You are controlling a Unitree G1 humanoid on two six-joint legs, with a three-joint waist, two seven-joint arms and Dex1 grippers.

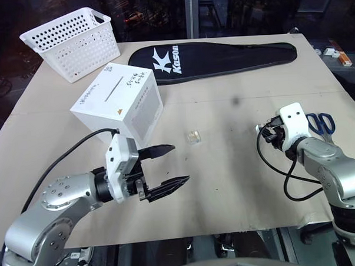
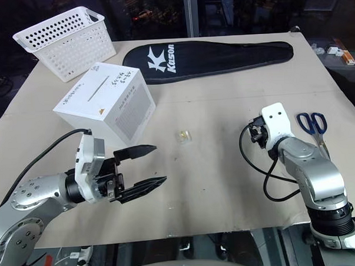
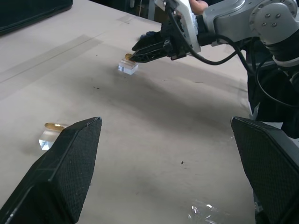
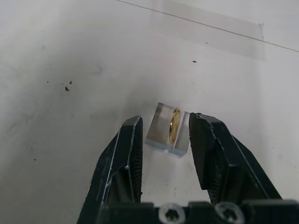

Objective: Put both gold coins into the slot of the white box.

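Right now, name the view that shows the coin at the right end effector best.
The right wrist view: the gold coin stands on edge in its clear block, between the right end effector fingers. The left wrist view shows it distant; the eye views hide it.

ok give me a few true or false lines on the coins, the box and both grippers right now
1. The left gripper is shut on a coin. False: its fingers are open and hold nothing.
2. The right gripper has its fingers either side of a clear block with a gold coin standing in it. True.
3. The white box sits inside the basket. False: it stands on the table beside it.
4. Another coin rests on a second clear block near the left gripper. True.
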